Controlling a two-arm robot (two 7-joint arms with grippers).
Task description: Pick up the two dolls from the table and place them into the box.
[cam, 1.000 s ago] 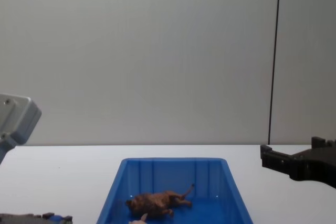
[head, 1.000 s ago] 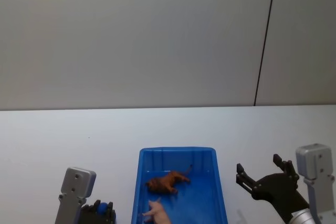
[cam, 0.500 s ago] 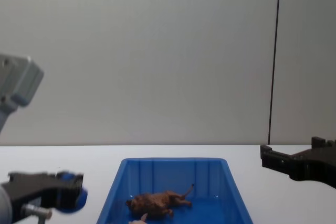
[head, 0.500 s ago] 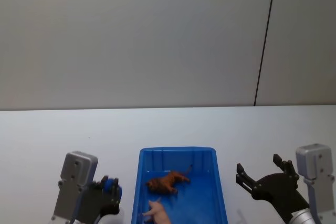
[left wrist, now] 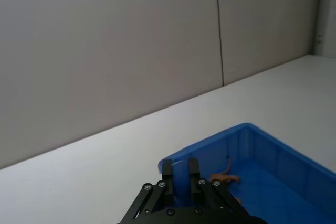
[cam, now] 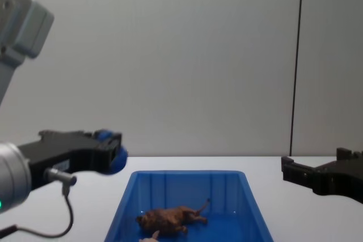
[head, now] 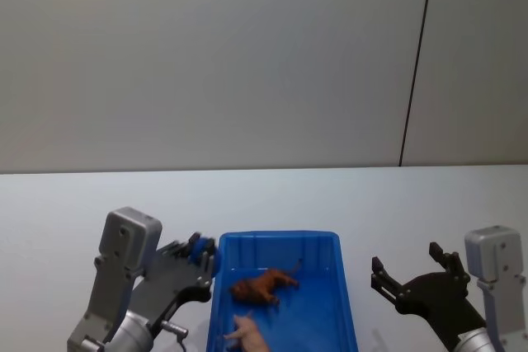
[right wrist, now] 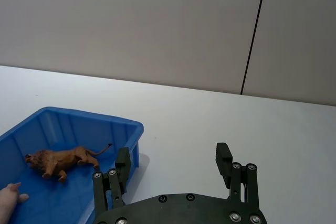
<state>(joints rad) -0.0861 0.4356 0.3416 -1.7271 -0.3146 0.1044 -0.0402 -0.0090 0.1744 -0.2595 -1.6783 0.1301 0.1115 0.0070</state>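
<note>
Dolls: the brown one [head: 262,286] and the pink one [head: 245,331] are lying in the box [head: 330,241], pink at its near edge. Left gripper [head: 200,255] is gripping a blue ball [cam: 115,152] above the box's left rim. Right gripper [head: 408,274] is hanging wide beside its right side.

A grey wall [head: 206,63] with a dark vertical seam [head: 417,63] stands behind.
</note>
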